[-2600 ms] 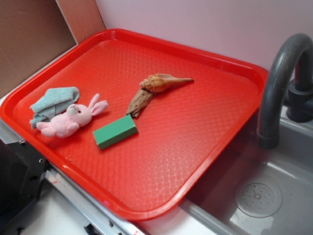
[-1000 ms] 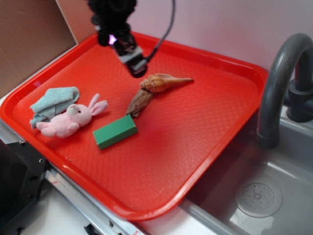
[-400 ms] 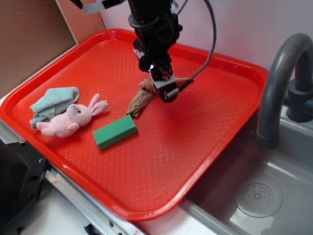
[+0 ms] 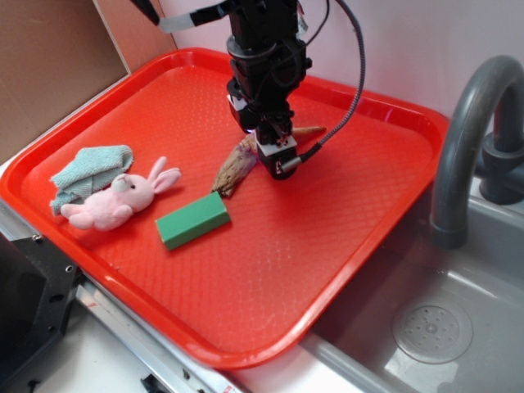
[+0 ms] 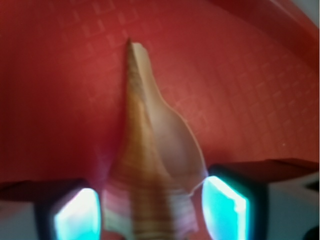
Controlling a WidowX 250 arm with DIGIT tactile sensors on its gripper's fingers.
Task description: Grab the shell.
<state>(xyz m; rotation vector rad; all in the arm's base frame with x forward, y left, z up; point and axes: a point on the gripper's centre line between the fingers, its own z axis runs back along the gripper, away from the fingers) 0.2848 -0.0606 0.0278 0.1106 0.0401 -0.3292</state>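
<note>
The tan-orange ribbed shell (image 5: 150, 150) lies on the red tray (image 4: 352, 213), and its thin tip points away from me in the wrist view. From the exterior camera only that tip (image 4: 312, 129) shows beside the arm. My gripper (image 4: 275, 160) is down over the shell's wide end. It is open, with one glowing pad (image 5: 75, 215) on the left and the other on the right, each very close to the shell's sides. The shell's body fills the gap between them (image 5: 150, 212).
A dark brown wood chunk (image 4: 233, 172) lies just left of the gripper, touching the shell's end. A green block (image 4: 192, 219), a pink plush bunny (image 4: 115, 201) and a teal cloth (image 4: 90, 168) lie to the tray's left. A grey faucet (image 4: 467, 139) and a sink (image 4: 458, 327) are on the right.
The arm came in from the upper left, moved over the shell and has lowered so that the fingers straddle it. The shell and the other objects have not moved.
</note>
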